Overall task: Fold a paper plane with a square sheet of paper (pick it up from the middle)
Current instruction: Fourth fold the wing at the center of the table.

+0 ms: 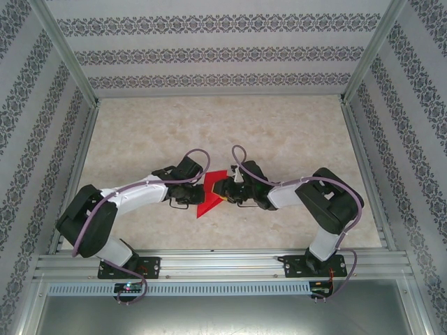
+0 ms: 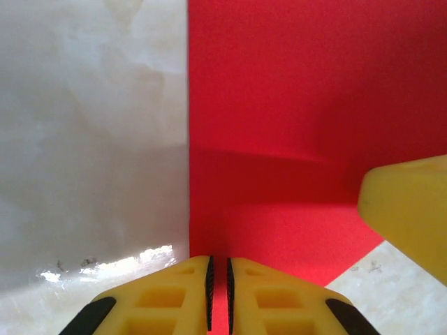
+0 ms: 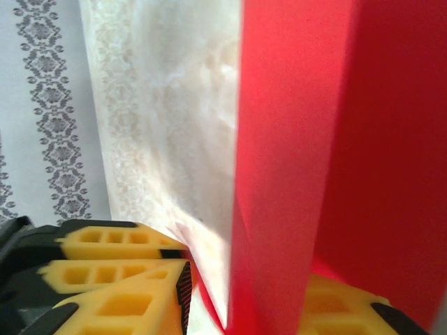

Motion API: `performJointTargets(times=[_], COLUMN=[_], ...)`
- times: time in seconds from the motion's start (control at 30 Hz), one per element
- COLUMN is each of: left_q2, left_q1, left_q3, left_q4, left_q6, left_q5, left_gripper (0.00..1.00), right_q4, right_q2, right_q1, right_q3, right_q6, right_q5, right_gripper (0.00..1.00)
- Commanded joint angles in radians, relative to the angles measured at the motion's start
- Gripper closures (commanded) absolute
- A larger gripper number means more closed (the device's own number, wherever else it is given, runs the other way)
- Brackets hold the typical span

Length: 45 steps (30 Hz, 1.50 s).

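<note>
The marble table carries the red sheet of paper at its middle, partly folded, between both arms. The left tool is clenched on the sheet's edge. The right tool stands released, fingers apart, a raised flap between them.

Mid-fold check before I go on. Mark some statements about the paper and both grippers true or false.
1. The left gripper is closed on an edge of the red paper. True.
2. The paper lies flat in a single, unfolded layer. False: the left wrist view shows a folded layer, and the right wrist view shows part of it standing up.
3. The right gripper has its jaws apart, with the paper passing between them. True.
4. The paper sits against the back wall. False: it is mid-table, between the two grippers.
</note>
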Motion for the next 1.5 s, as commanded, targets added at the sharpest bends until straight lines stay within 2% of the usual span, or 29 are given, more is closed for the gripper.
performJointTargets(times=[0.0, 0.13, 0.27, 0.4, 0.73, 1.07, 1.23, 1.33, 1.47], left_q2=[0.015, 0.037, 0.054, 0.074, 0.119, 0.118, 0.109, 0.092, 0.013], left_q1=[-0.003, -0.003, -0.003, -0.003, -0.003, -0.003, -0.003, -0.003, -0.008], left_q3=[0.003, 0.001, -0.006, -0.012, -0.004, -0.005, -0.005, -0.006, -0.021], left_q4=[0.021, 0.012, 0.009, 0.045, 0.031, 0.025, 0.019, 0.015, 0.019], left_q6=[-0.018, -0.013, -0.015, -0.006, 0.023, 0.027, 0.030, 0.035, 0.050], left_q5=[-0.001, -0.012, -0.050, -0.029, -0.046, -0.054, -0.061, -0.061, -0.049], left_gripper=[0.83, 0.85, 0.88, 0.89, 0.90, 0.90, 0.90, 0.89, 0.80], right_q4=[-0.028, -0.045, -0.143, -0.237, -0.347, -0.500, -0.564, -0.565, -0.559], right_q2=[0.038, 0.037, 0.007, 0.002, 0.034, 0.049, 0.050, 0.049, 0.041], right_q1=[-0.004, -0.003, -0.002, -0.001, 0.003, 0.025, 0.026, 0.031, 0.034], right_q3=[0.041, 0.041, 0.056, 0.096, 0.164, 0.231, 0.254, 0.262, 0.266], right_q6=[-0.050, -0.071, -0.146, -0.212, -0.271, -0.343, -0.355, -0.348, -0.314], right_q5=[-0.055, -0.068, -0.073, -0.083, -0.083, -0.042, 0.005, 0.003, 0.005], right_gripper=[0.65, 0.61, 0.60, 0.60, 0.62, 0.71, 0.81, 0.83, 0.84])
